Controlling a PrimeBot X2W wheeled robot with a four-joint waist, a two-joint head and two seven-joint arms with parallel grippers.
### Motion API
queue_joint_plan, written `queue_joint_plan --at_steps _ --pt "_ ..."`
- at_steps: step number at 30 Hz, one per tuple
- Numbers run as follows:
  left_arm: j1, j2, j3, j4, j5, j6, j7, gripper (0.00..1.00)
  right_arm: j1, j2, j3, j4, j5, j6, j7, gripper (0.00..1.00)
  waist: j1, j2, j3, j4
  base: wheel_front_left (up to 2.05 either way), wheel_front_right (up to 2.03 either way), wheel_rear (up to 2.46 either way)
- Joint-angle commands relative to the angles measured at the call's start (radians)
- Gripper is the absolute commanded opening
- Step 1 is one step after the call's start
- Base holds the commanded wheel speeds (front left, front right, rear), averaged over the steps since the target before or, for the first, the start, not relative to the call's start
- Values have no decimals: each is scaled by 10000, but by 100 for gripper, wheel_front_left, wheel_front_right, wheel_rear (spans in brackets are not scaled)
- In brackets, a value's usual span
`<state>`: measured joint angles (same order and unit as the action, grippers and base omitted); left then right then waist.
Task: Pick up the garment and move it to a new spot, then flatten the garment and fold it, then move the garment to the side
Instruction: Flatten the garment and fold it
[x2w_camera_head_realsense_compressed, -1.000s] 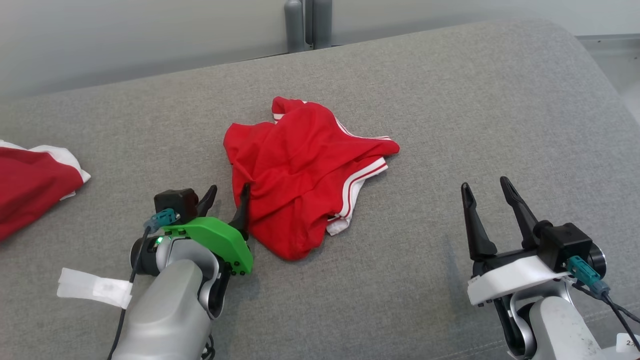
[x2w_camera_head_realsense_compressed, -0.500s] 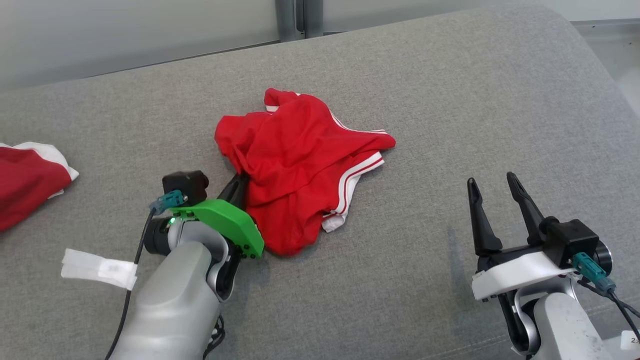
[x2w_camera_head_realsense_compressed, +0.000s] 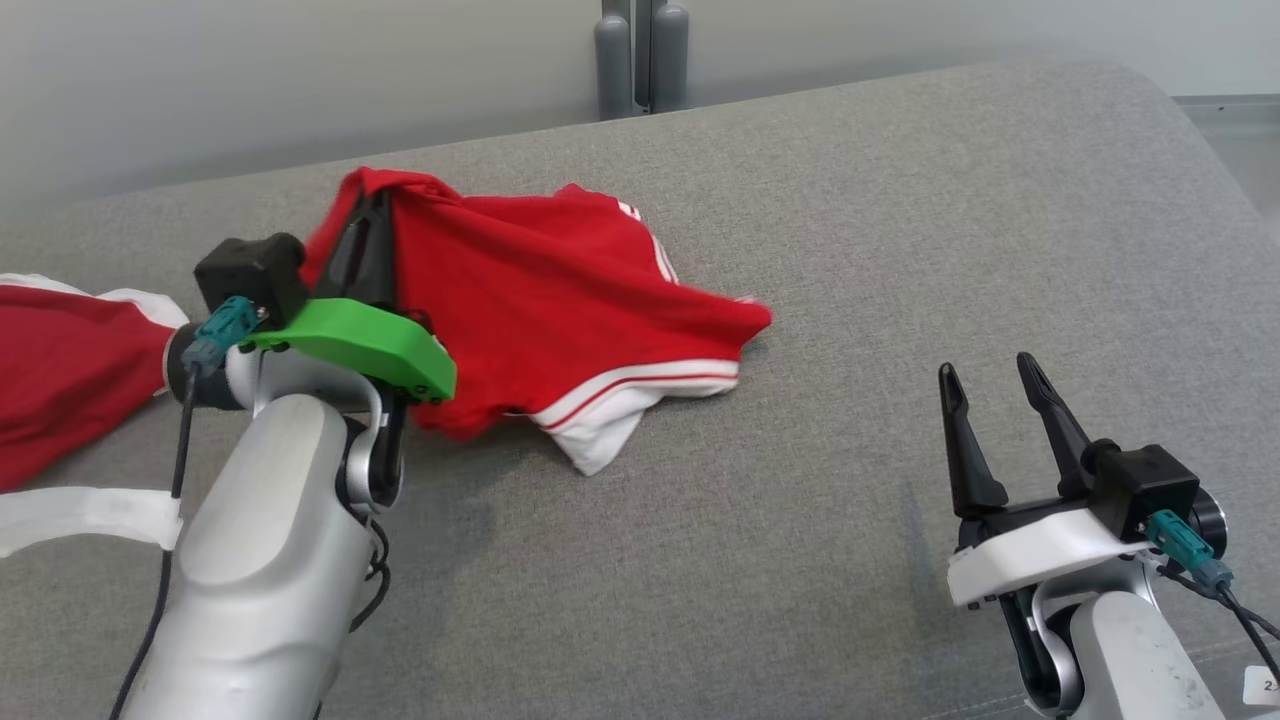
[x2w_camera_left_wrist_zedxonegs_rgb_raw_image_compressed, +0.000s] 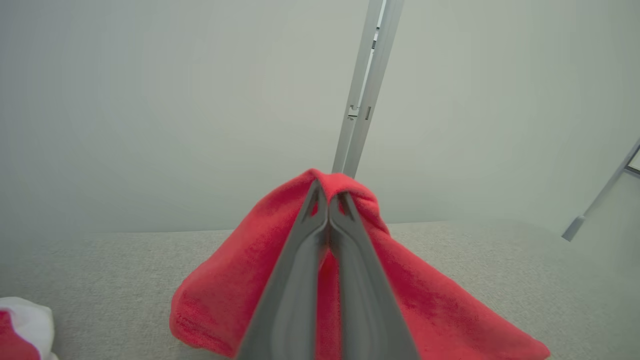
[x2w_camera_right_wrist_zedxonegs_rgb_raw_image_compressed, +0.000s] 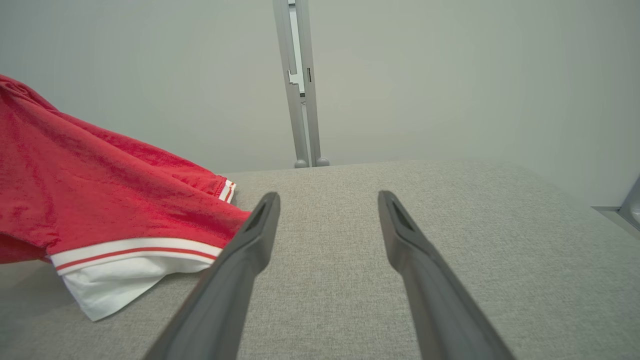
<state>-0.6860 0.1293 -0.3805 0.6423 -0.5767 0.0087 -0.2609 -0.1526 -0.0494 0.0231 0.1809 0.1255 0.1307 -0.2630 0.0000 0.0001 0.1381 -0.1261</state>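
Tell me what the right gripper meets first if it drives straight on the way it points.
Probably the pale grey wall beyond the fabric surface: the right gripper, fingers apart, aims beside the red garment, which lies off to its left. Depth is unclear.

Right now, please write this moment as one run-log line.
step: pick up | left tool: shut on red garment, one end raised | right tool: open, empty | rest of garment: on grey cushion

This looks like a plain robot test room or lab. A broad grey woven-fabric padded surface (x2w_camera_head_realsense_compressed: 900, 230) with a rounded corner fills the frame. A featureless pale grey wall (x2w_camera_head_realsense_compressed: 250, 80) runs across the top, with grey metal posts (x2w_camera_head_realsense_compressed: 642, 55) at top centre.
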Motion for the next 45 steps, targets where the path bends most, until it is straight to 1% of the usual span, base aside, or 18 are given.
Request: queue_joint_plan --at_steps 1,2,4,6,8,12,18,19,20,21,22,25,28,32,38,42,45 --pt "235 224 205 -373 346 462 -52 0 86 -19 -47 15 27 1 -38 100 0 -1 -92 9 0 0 0" --pt "313 315 238 -570 602 742 -53 0 100 -21 -77 12 31 1 -38 100 0 -1 -115 3 0 0 0" --pt "519 338 276 -876 824 1148 -51 0 131 -19 -116 5 29 1 -38 100 0 -1 -154 -2 0 0 0" --pt "661 363 258 -1044 1004 1468 -32 0 173 -19 -143 9 19 1 -38 100 0 -1 -182 -7 0 0 0" --pt "771 392 239 -1085 1039 1676 88 0 181 -19 -139 24 20 1 -38 100 0 -1 -182 -25 0 0 0" --pt "905 527 285 -854 974 1789 233 0 129 -19 -51 19 51 1 -38 100 0 -1 -129 -80 0 0 0" --pt "591 805 445 136 892 1708 210 0 -64 -19 190 58 55 1 -38 100 0 -1 68 -183 0 0 0" --pt "525 825 517 351 851 1757 192 0 -89 -19 252 77 52 1 -38 100 0 -1 97 -193 0 0 0" --pt "495 838 550 587 841 1749 164 10 -110 -19 327 97 57 1 -38 100 0 -1 123 -204 0 0 0" --pt "442 817 580 765 800 1687 131 69 -132 -19 406 130 50 1 -38 100 0 -1 144 -207 0 0 0" --pt "372 774 655 904 733 1616 107 100 -154 -16 504 166 52 1 -38 100 0 -1 165 -203 0 0 0" --pt "282 596 788 1124 614 1392 19 100 -155 -19 765 285 43 1 -38 100 0 -1 180 -68 0 0 0" --pt "358 457 808 1105 741 1196 -50 100 -126 -16 1095 468 69 1 -38 100 0 -1 138 189 0 0 0" --pt "954 152 868 283 1155 939 -44 100 -130 -21 1626 826 133 1 -38 100 0 -1 54 655 0 0 0" --pt "2148 -157 786 -930 1797 519 -48 100 -421 -21 2317 1687 216 1 -38 100 0 -1 -52 1604 0 0 0" --pt "3015 -294 835 -1676 2075 395 -42 100 -879 -24 2793 2438 334 1 -38 100 0 -1 -81 2141 0 0 0" --pt "3636 -416 858 -2164 2223 322 -41 100 -1318 -28 2952 3180 467 1 -38 100 0 -1 -49 2599 0 0 0"
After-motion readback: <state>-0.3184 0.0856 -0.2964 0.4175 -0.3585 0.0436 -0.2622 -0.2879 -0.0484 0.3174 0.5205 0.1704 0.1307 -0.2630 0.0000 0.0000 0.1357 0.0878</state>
